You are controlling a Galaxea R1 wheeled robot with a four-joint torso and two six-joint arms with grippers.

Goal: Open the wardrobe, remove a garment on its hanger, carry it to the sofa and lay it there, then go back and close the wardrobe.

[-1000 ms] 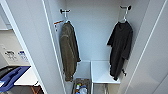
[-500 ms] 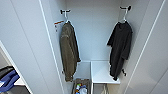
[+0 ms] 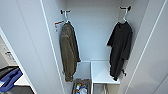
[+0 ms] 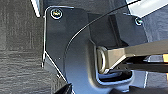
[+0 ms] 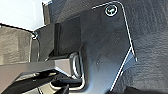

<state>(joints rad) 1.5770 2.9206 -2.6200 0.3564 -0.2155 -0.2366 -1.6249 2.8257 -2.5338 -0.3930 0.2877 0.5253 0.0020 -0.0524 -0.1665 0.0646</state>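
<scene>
Wardrobe open, white inside. Black T-shirt hung on white hanger from black hook, upper right of frame; limp, short-sleeved. Olive jacket hung at centre left. Basket at bottom holds colourful items. Dark carpet seen from wrist views. Both jaws open.

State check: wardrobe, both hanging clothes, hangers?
Tall white wardrobe: doors open, inside visible.
Plain black short-sleeved T-shirt: hanging on thin white hanger, right hook.
Olive-brown long-sleeved jacket: hanging from left hook.
</scene>
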